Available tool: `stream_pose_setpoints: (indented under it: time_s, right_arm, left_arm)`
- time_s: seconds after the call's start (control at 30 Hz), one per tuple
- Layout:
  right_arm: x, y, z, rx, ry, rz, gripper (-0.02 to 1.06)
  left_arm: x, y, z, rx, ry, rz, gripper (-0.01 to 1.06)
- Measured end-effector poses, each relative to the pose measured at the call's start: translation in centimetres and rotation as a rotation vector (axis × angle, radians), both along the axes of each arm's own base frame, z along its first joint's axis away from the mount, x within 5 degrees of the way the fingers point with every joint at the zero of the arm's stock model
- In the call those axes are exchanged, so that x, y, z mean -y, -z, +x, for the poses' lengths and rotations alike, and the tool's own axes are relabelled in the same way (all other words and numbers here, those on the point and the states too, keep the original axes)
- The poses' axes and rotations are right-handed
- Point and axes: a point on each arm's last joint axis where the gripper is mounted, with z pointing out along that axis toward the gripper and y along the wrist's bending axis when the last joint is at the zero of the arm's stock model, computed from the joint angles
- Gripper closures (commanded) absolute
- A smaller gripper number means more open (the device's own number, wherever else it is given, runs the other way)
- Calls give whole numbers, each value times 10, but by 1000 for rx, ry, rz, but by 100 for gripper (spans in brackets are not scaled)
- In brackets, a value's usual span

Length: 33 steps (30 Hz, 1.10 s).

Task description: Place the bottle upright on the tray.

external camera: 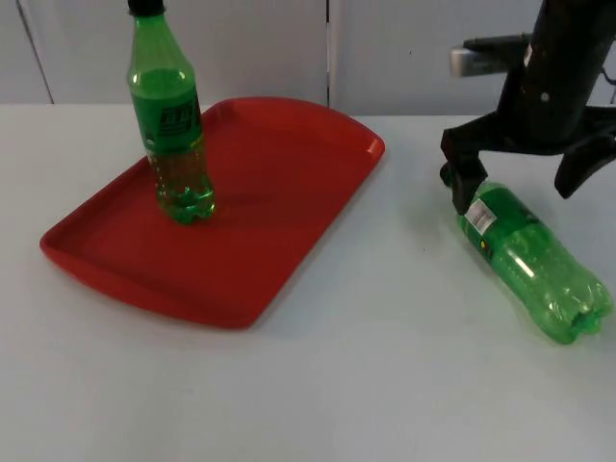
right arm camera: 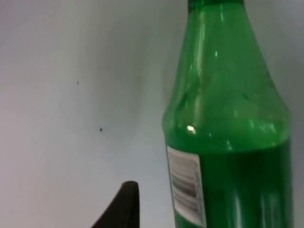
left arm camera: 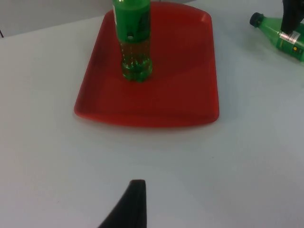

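A green bottle (external camera: 531, 258) with a black cap lies on its side on the white table at the right, cap end toward the tray; it shows close up in the right wrist view (right arm camera: 228, 142) and from afar in the left wrist view (left arm camera: 281, 34). My right gripper (external camera: 525, 178) hangs open just above its neck and shoulder, one finger on either side, not touching the sides. A second green bottle (external camera: 175, 144) (left arm camera: 135, 42) stands upright on the red tray (external camera: 289, 192) (left arm camera: 180, 90). My left gripper (left arm camera: 135, 204) waits over the table, back from the tray's short edge.
The grey partition wall (external camera: 404, 48) runs behind the table. Bare white table (external camera: 385, 366) lies between the tray and the lying bottle and along the front. The tray's right half holds nothing.
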Motion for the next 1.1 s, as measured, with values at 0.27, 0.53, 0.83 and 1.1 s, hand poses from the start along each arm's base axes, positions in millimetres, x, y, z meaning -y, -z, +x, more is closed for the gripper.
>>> stream_pose_setpoints:
  time_s: [0.27, 0.53, 0.83, 1.1]
  right_arm:
    - [-3, 31, 7, 0, 19, 5, 0]
    - [-5, 56, 13, -37, 26, -8, 4]
    - [-5, 61, 13, -46, 29, -15, 33]
    - [-5, 60, 12, -58, 30, -20, 104]
  left_arm:
    - [0, 0, 0, 0, 0, 0, 0]
    - [0, 0, 0, 0, 0, 0, 0]
    - [0, 0, 0, 0, 0, 0, 0]
    - [0, 0, 0, -2, 0, 1, 0]
